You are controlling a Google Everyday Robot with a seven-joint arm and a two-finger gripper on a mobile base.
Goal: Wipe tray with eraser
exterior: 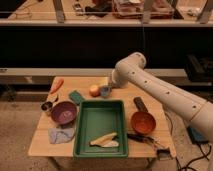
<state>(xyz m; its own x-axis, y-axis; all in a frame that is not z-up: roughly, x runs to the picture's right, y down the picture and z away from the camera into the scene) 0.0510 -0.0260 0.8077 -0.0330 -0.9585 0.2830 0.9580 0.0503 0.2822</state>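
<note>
Left to right on table (pixel 158 101): one purple bowl (pixel 64 112), one green tray (pixel 95 118), one gripper (pixel 110 85) behind tray beside one round fruit (pixel 94 90), claw released; one black eraser (pixel 140 104) just right of tray, behind one orange bowl (pixel 143 122).

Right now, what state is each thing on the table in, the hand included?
hand: open, at the table's back, by the blue cup.
tray: flat on the table, pale scraps lying inside.
eraser: lying on the table right of the tray, not held.
orange bowl: upright.
purple bowl: upright.
blue cloth: crumpled.
</note>
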